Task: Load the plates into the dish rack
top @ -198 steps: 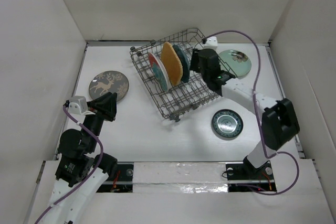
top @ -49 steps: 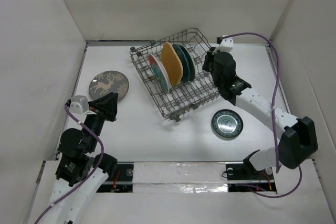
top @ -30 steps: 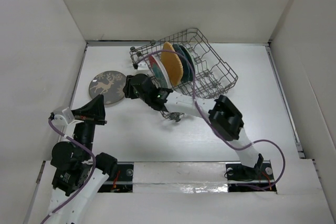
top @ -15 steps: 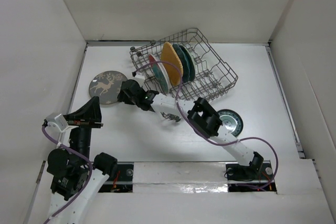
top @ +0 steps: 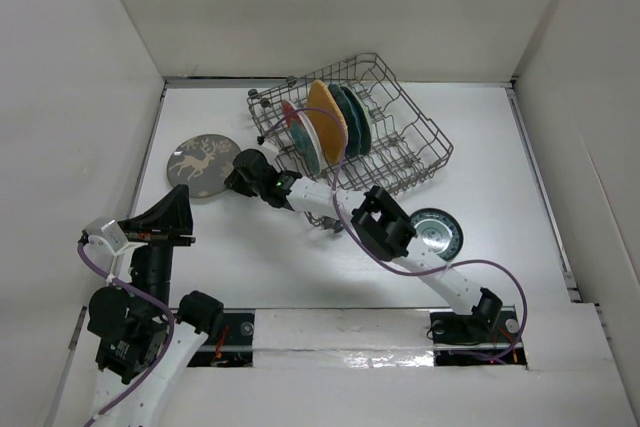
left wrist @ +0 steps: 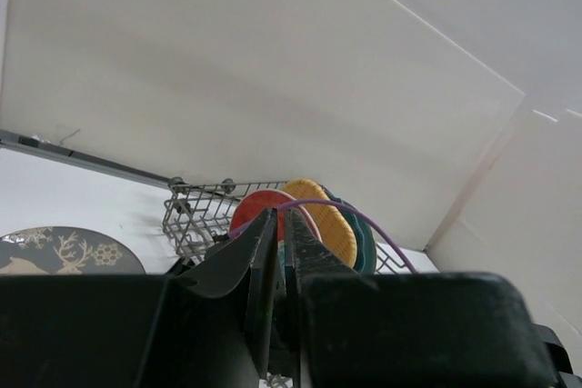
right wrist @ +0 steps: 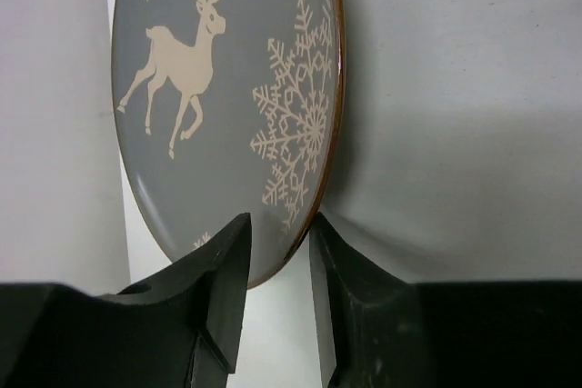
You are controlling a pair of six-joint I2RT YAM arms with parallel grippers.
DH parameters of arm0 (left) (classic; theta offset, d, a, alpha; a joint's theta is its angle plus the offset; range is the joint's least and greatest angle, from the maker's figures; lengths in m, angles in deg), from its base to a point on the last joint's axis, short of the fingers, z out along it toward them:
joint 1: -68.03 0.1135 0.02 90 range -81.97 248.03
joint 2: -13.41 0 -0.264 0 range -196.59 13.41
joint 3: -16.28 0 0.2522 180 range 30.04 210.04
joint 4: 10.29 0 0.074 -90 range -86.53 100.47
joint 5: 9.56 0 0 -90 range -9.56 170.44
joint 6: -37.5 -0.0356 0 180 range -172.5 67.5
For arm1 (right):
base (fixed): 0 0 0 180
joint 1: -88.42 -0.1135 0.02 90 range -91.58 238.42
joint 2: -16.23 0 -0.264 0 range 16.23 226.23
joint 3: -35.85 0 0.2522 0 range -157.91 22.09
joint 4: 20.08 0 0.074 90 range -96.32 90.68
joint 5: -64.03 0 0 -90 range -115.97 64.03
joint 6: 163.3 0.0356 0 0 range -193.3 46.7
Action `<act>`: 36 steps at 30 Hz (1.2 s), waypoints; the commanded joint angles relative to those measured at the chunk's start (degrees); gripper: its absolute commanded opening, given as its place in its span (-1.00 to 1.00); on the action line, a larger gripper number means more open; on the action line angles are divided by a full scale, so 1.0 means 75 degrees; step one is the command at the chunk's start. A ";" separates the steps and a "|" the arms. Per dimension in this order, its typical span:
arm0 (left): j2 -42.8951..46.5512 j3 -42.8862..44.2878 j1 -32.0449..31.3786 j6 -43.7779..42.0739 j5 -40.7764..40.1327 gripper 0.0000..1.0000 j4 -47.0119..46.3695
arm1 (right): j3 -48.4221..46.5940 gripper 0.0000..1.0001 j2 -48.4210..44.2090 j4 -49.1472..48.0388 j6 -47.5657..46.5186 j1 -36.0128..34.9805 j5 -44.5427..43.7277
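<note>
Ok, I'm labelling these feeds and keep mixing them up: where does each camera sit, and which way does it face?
Top external: above and behind the robot, looking down on the table and dish rack; left arm and right arm show.
Left wrist: high, facing the far wall past the rack; the left gripper, fingers closed, fills the bottom.
Right wrist: facing the grey deer plate up close; the right gripper, fingers parted, frames its rim.
Shared: the deer plate shows in all three.
</note>
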 commanded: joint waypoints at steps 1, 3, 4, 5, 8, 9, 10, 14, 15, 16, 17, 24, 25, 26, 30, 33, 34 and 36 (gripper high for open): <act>0.0109 0.0077 0.0010 -0.0013 0.0200 -0.89 -0.0383 | -0.0124 -0.49 0.0288 -0.0209 0.0633 0.0291 0.0251; 0.0098 0.0077 0.0010 -0.0025 0.0247 -0.89 -0.0395 | -0.0101 -0.73 0.0254 -0.0221 0.0633 0.0292 0.0240; 0.0097 0.0077 0.0010 -0.0025 0.0271 -0.89 -0.0383 | -0.0007 -0.88 0.0195 -0.0291 0.0633 0.0292 0.0170; 0.0086 0.0077 0.0010 -0.0025 0.0271 -0.89 -0.0383 | 0.0260 -0.98 0.0125 -0.0489 0.0633 0.0292 0.0135; 0.0086 0.0065 0.0010 -0.0037 0.0318 -0.89 -0.0395 | 0.0904 -1.00 -0.0238 -0.0852 0.0528 0.0151 -0.0169; 0.0086 0.0054 0.0010 -0.0037 0.0318 -0.89 -0.0383 | 0.1151 -1.00 -0.0378 -0.1016 0.0342 0.0059 -0.0402; 0.0086 0.0053 0.0010 -0.0060 0.0318 -0.88 -0.0383 | 0.1432 -1.00 -0.0762 -0.1262 0.0259 0.0058 -0.0497; 0.0097 0.0053 0.0010 -0.0095 0.0283 -0.88 -0.0383 | 0.3107 -1.00 -0.2015 -0.2572 -0.0245 -0.0211 -0.0849; 0.0109 0.0053 0.0010 -0.0107 0.0259 -0.88 -0.0383 | 0.3958 -1.00 -0.2310 -0.2890 -0.0420 -0.0293 -0.0943; 0.0109 0.0053 0.0010 -0.0119 0.0236 -0.88 -0.0383 | 0.4360 -1.00 -0.2615 -0.3195 -0.0549 -0.0294 -0.1153; 0.0109 0.0065 0.0010 -0.0130 0.0224 -0.88 -0.0383 | 0.4678 -1.00 -0.3151 -0.3650 -0.0667 -0.0294 -0.1201; 0.0109 0.0100 0.0010 -0.0154 0.0119 -0.88 -0.0383 | 0.6461 -1.00 -0.5169 -0.4732 -0.1850 -0.0540 -0.1717; 0.0098 0.0100 0.0010 -0.0165 0.0119 -0.88 -0.0395 | 0.6625 -1.00 -0.5358 -0.4826 -0.1909 -0.0540 -0.1706; 0.0109 0.0112 0.0010 -0.0154 0.0119 -0.88 -0.0383 | 0.6986 -1.00 -0.5557 -0.5105 -0.1922 -0.0540 -0.1694; 0.0097 0.0124 0.0010 -0.0177 0.0084 -0.88 -0.0360 | 0.7690 -1.00 -0.6343 -0.5667 -0.1992 -0.0540 -0.1425; 0.0086 0.0124 0.0010 -0.0189 0.0060 -0.88 -0.0336 | 0.8241 -1.00 -0.6894 -0.6090 -0.1899 -0.0470 -0.1085; 0.0063 0.0124 0.0010 -0.0189 0.0072 -0.87 -0.0313 | 0.8383 -1.00 -0.7023 -0.6208 -0.1817 -0.0388 -0.0899; -0.0008 0.0135 0.0010 -0.0189 0.0072 -0.87 -0.0266 | 0.8652 -1.00 -0.7456 -0.6443 -0.1793 -0.0318 -0.0757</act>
